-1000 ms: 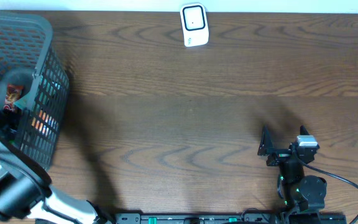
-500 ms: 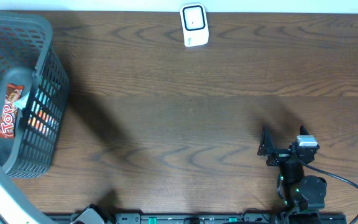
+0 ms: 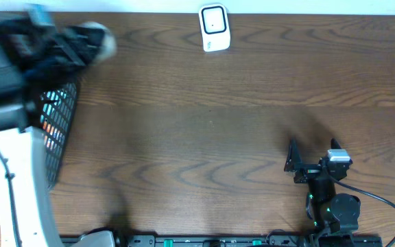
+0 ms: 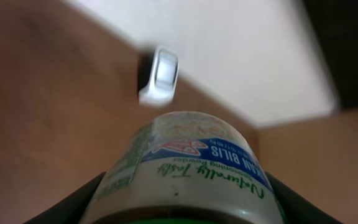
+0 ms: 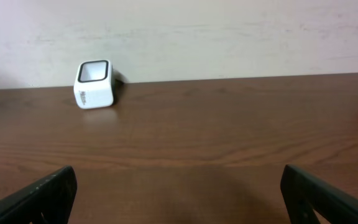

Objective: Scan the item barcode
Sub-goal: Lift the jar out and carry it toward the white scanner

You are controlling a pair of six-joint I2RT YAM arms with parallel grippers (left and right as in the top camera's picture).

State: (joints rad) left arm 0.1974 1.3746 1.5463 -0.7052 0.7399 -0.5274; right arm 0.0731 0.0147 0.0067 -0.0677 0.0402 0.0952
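"Overhead, what changed?"
"Left gripper [image 4: 185, 214] was down at the basket [image 3: 60, 130], now it's up over the rim, blurred, pinching a powder bottle [image 4: 185, 158] by its sides. Right gripper [image 5: 179, 199] is parked as before, jaws spread, holding nothing."
"Meaning for the task?"
"Pick looks done. Bottle is airborne, well apart from the scanner [image 4: 159, 76] ahead. Barcode not visible; carrying and turning probably remain."
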